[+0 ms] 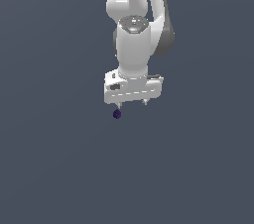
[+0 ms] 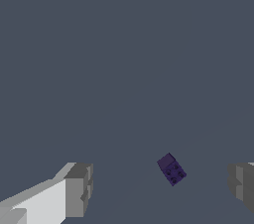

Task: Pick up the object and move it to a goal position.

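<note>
The object, a tiny dark purple-blue cube [image 1: 117, 114], lies on the flat grey surface just below the white gripper [image 1: 131, 103] in the exterior view, under the finger on that view's left. In the wrist view the cube [image 2: 171, 169] sits turned at an angle in the gap between the two grey fingertips [image 2: 79, 188], closer to the right fingertip [image 2: 242, 183] and touching neither. The gripper [image 2: 161, 188] is open wide and holds nothing.
Only the uniform grey floor [image 1: 59, 168] surrounds the cube. The white arm [image 1: 134, 34] rises straight above the gripper. No other objects or markers show in either view.
</note>
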Controlling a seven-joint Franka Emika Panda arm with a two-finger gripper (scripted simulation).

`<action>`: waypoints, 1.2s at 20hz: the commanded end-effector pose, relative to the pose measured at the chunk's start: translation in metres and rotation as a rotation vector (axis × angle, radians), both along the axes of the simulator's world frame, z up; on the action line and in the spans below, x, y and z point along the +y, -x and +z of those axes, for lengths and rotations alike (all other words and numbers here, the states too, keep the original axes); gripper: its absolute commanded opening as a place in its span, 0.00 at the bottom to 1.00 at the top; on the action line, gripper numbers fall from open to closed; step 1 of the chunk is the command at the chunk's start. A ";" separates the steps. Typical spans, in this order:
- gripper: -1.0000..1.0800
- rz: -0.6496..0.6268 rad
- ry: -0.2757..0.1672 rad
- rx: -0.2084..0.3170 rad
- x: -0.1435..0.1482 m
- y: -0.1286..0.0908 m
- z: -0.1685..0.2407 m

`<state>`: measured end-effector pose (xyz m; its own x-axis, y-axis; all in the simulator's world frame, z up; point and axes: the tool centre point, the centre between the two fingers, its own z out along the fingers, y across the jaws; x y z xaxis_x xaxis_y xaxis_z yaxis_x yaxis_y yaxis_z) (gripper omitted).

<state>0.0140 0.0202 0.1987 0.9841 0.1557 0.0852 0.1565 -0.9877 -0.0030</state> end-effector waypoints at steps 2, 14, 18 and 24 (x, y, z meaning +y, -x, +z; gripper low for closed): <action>0.96 0.052 0.008 0.007 -0.007 0.004 -0.012; 0.96 0.312 0.035 0.040 -0.041 0.027 -0.067; 0.96 0.404 0.040 0.052 -0.051 0.036 -0.086; 0.96 0.518 0.042 0.065 -0.063 0.049 -0.108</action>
<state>-0.0322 -0.0401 0.0958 0.7977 0.6030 0.0120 0.6029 -0.7978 0.0109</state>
